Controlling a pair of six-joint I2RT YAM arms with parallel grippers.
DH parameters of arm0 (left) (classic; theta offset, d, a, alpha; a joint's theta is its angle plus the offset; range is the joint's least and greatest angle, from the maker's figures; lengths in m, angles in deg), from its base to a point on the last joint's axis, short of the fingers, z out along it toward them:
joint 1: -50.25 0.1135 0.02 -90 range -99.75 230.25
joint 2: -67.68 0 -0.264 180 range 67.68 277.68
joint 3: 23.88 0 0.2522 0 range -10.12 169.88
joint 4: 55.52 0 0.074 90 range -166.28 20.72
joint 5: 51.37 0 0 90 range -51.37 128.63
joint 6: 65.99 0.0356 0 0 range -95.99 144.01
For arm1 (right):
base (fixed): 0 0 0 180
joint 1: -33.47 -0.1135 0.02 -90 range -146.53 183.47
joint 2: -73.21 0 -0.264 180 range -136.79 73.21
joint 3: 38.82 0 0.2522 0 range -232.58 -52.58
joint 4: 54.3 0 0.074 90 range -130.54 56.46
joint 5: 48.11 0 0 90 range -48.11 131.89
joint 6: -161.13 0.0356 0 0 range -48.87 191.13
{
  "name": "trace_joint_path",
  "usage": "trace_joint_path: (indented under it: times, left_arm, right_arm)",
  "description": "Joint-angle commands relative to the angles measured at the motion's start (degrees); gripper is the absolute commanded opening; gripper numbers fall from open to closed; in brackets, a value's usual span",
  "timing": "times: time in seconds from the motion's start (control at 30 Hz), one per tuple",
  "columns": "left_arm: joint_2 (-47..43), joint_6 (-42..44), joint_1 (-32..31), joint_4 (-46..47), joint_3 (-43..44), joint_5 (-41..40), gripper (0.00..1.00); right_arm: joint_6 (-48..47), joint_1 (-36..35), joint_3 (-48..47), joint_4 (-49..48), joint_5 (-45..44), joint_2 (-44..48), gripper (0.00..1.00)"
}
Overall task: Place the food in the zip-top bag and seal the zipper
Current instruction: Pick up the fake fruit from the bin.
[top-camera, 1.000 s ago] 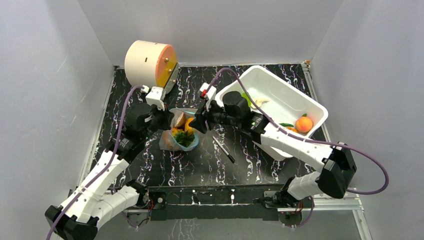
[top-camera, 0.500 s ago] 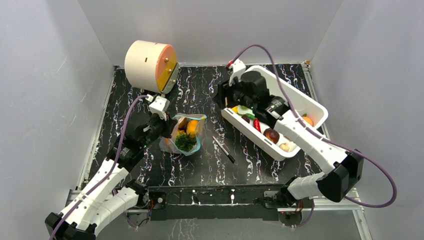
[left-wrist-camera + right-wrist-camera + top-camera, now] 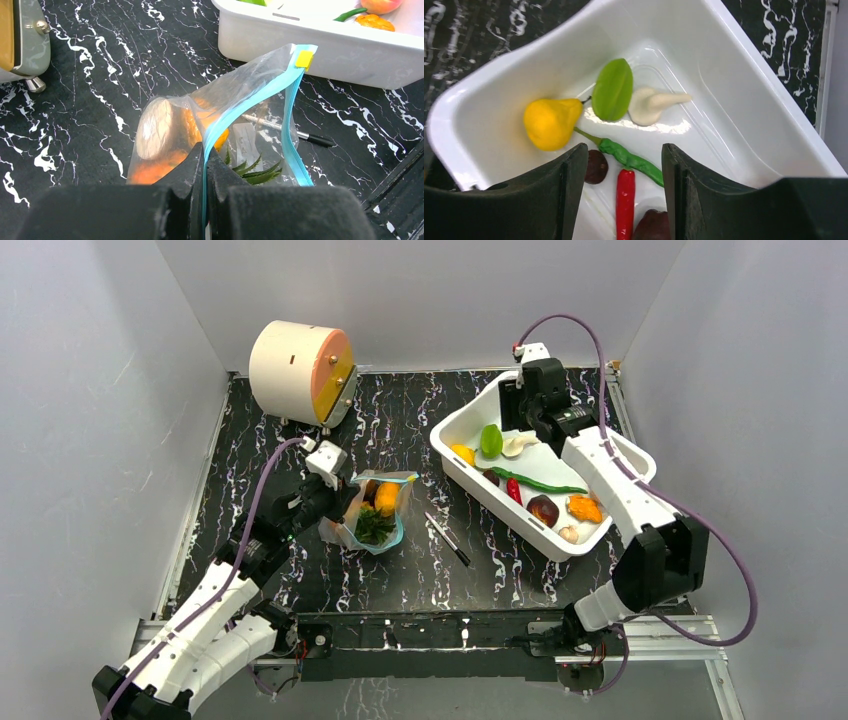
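Left fingers point(image 3: 187, 172) pinch the blue zipper strip point(image 3: 250, 100), holding the clear bag point(image 3: 165, 125) upright on the worktop point(image 3: 400, 420) with its mouth gaping, presumably for loading. Inside are orange pieces point(image 3: 220, 137) and a leafy crown point(image 3: 255, 170). A pen point(image 3: 447, 539) lies just right of the bag.

The white tub point(image 3: 325, 47) holds a yellow pear point(image 3: 549, 122), a ridged green piece point(image 3: 612, 89), a red chilli point(image 3: 625, 200) and others. Right fingers point(image 3: 569, 200) are spread and empty above the tub's far corner, likely choosing the next piece.

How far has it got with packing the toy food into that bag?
Partly done: orange toy pieces and a green leafy crown already sit inside the zip-top bag. The left gripper pinches the bag's zipper edge, mouth open, while the open right gripper hovers over the white tub. Remaining: the yellow pear, chillies and other tub food, then sealing the zipper.
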State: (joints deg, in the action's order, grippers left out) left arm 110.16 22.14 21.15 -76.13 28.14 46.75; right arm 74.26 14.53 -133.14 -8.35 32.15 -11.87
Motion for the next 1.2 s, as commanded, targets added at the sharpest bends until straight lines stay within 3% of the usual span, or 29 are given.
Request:
trace_joint_path:
  times: [0.0,0.2,0.4,0.77,1.17]
  left_arm:
    - [-1.08,1.42,-0.16,1.44,-0.23,2.07,0.0]
    - [-1.13,1.54,-0.12,2.2,-0.66,4.11,0.0]
    - [-1.52,2.02,-0.16,1.43,-0.19,3.59,0.0]
    - [-2.2,2.32,-0.17,1.61,-0.41,3.78,0.0]
    - [-2.69,2.48,-0.11,1.43,-0.55,3.57,0.0]
  right_arm:
    - [-0.51,3.14,1.9,-2.92,-3.07,-2.3,0.54]
    - [6.14,5.4,3.84,-9.95,-1.34,-6.85,0.54]
    - [13.4,5.98,3.3,-15.32,0.1,-11.29,0.47]
    - [33.74,5.93,6.14,-22.34,-1.12,-16.01,0.42]
    - [33.11,5.98,4.04,-25.04,-0.59,-23.85,0.37]
